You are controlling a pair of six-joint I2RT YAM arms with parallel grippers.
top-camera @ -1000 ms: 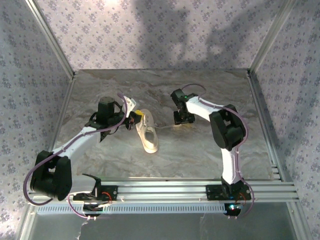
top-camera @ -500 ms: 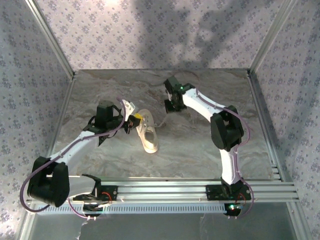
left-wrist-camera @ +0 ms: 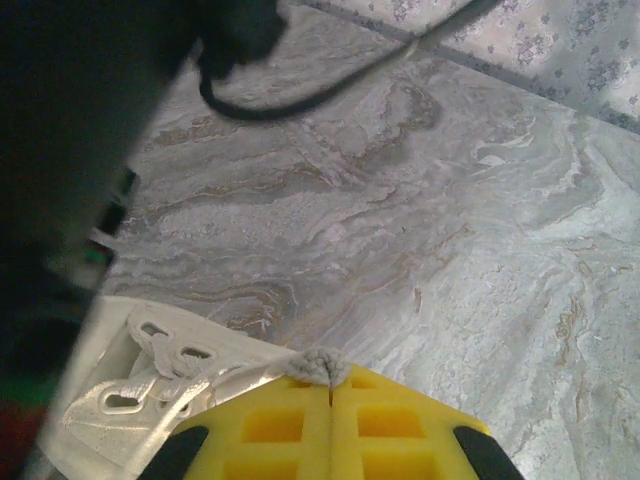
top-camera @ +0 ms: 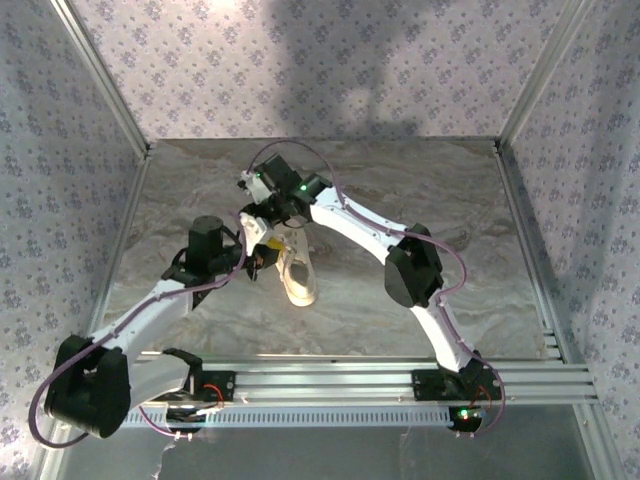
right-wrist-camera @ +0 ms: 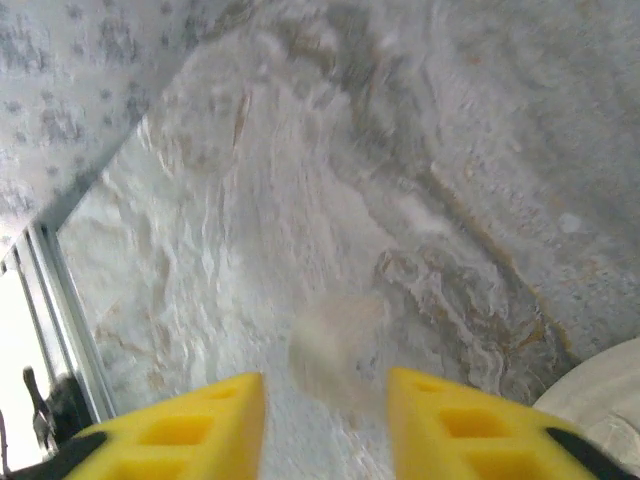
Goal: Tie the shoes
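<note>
The cream-white shoe (top-camera: 297, 272) lies on the marbled table (top-camera: 430, 200), toe toward the far edge. My left gripper (top-camera: 262, 252) sits at the shoe's left far end. In the left wrist view its yellow fingers (left-wrist-camera: 400, 420) are pressed together on a bunched bit of white lace (left-wrist-camera: 320, 365), with the shoe's eyelets (left-wrist-camera: 150, 365) just to the left. My right gripper (top-camera: 262, 212) reaches across above the shoe's far end, close to the left one. Its jaws (right-wrist-camera: 325, 395) stand apart, with a blurred pale shape (right-wrist-camera: 335, 345) ahead between them. The shoe's edge (right-wrist-camera: 600, 385) shows at lower right.
Patterned walls (top-camera: 330, 70) with metal corner posts (top-camera: 100, 70) enclose the table on three sides. An aluminium rail (top-camera: 340, 378) with both arm bases runs along the near edge. Open marbled surface lies right of the shoe.
The right arm has swung from the right of the shoe across to the left, over the shoe's far end beside the left gripper. The left gripper has drifted slightly nearer, still pinching the lace.
</note>
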